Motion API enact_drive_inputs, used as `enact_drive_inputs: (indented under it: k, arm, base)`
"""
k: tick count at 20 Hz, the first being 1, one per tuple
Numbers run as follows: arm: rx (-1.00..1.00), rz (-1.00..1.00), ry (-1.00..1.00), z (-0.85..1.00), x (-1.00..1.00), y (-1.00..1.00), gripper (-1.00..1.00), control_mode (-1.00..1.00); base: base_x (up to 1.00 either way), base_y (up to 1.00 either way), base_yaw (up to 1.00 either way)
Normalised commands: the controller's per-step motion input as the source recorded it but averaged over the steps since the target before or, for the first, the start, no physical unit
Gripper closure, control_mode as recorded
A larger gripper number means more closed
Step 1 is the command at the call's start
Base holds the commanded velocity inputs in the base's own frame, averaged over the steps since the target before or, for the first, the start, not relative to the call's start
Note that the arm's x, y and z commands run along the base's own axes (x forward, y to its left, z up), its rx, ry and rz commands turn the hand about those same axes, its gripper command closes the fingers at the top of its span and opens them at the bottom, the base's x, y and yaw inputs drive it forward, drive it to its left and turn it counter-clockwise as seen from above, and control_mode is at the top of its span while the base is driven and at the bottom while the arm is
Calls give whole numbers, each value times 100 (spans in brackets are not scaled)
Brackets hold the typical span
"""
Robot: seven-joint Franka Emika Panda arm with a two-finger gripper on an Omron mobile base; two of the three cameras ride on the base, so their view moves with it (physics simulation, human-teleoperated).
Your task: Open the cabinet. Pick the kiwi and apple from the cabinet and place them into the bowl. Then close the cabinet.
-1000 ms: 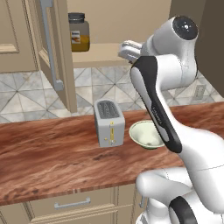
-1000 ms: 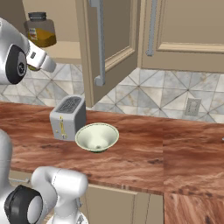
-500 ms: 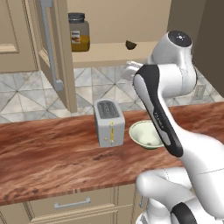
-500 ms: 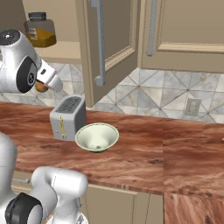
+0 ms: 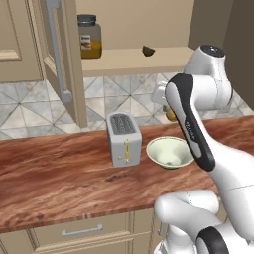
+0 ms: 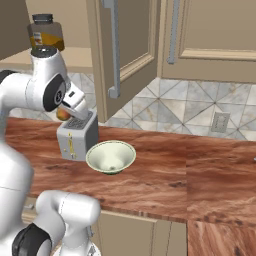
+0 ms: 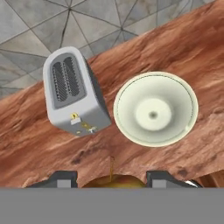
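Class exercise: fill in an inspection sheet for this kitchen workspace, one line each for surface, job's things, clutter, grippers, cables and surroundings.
Surface: reddish-brown wood-grain counter carrying the toaster and bowl.
Job's things: tan upper wall cabinet stands open; small dark olive-brown kiwi lies on its shelf; small round yellow-orange apple sits between the jaws; wide pale cream-green bowl on the counter holds nothing.
Clutter: silver two-slot toaster beside the bowl, apart from it; dark-lidded jar with orange contents on the shelf.
Grippers: two-finger gripper above the counter, jaws shut on the apple, short of the bowl.
Cables: nothing seen.
Surroundings: grey triangle-patterned tile backsplash, wall outlet, drawer front below the counter.
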Motion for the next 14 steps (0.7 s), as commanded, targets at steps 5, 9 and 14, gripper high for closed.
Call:
enact_drive_inputs:
  k: [5,9,14]
  arm:
    - [-4,1,0,-26,1,-17,100,-100]
    - [-9,-12,1,-34,0,-16,100,-100]
    - [-6,-16,1,-26,0,-7,100,-100]
  base:
    - [0,0,0]
    - [0,0,0]
    - [0,0,0]
